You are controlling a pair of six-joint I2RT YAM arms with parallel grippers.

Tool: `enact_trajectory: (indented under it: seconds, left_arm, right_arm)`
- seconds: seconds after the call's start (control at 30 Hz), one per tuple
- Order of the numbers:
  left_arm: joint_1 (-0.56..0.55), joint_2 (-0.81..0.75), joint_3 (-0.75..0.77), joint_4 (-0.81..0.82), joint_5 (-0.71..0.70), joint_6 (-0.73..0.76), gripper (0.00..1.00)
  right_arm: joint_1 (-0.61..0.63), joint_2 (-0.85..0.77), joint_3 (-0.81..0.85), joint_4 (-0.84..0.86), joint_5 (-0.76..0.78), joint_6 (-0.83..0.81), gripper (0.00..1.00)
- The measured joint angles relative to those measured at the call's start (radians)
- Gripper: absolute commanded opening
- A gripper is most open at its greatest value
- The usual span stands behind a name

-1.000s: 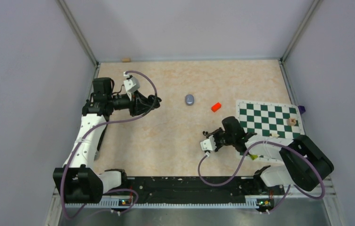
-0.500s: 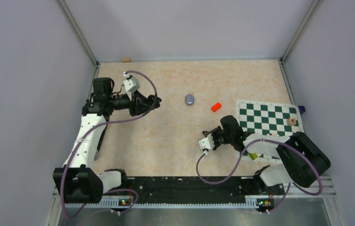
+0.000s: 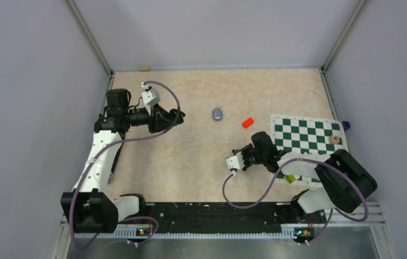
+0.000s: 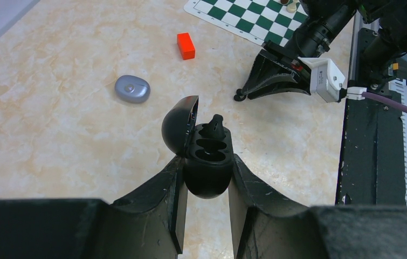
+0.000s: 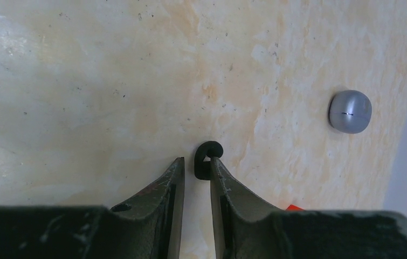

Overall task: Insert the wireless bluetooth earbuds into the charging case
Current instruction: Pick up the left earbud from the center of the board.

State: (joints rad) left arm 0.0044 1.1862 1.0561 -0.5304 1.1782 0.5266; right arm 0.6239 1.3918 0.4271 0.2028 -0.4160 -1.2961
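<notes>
Earbud (image 5: 201, 164), black and curled; glossy black clamshell case (image 4: 206, 178); mottled beige tabletop (image 5: 82, 81).

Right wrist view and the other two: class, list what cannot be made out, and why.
- Right wrist: whether the right gripper pinches the black earbud or only touches it; its tips overlap it.
- Right wrist: red block, cut off by the gripper and the bottom edge.
- Top: that earbud, too small.
- Left wrist: the case, its base hidden inside the left gripper.

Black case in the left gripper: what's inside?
One black earbud stands in the far well of the black case; near well looks empty, its dark bottom unreadable.
</notes>
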Motion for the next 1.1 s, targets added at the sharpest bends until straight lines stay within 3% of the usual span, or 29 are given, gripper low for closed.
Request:
enact_trajectory:
  seconds: [0.23, 0.67, 1.1]
  left_arm:
    - [0.000, 0.000, 0.000, 0.000, 0.003, 0.000, 0.00]
    - [0.000, 0.000, 0.000, 0.000, 0.003, 0.000, 0.00]
    - [0.000, 0.000, 0.000, 0.000, 0.003, 0.000, 0.00]
  right_arm:
    - [0.003, 0.019, 0.004, 0.031, 0.016, 0.018, 0.20]
    - [0.009, 0.025, 0.021, 0.042, 0.034, 0.100, 0.05]
    - [0.009, 0.003, 0.056, 0.007, 0.039, 0.229, 0.01]
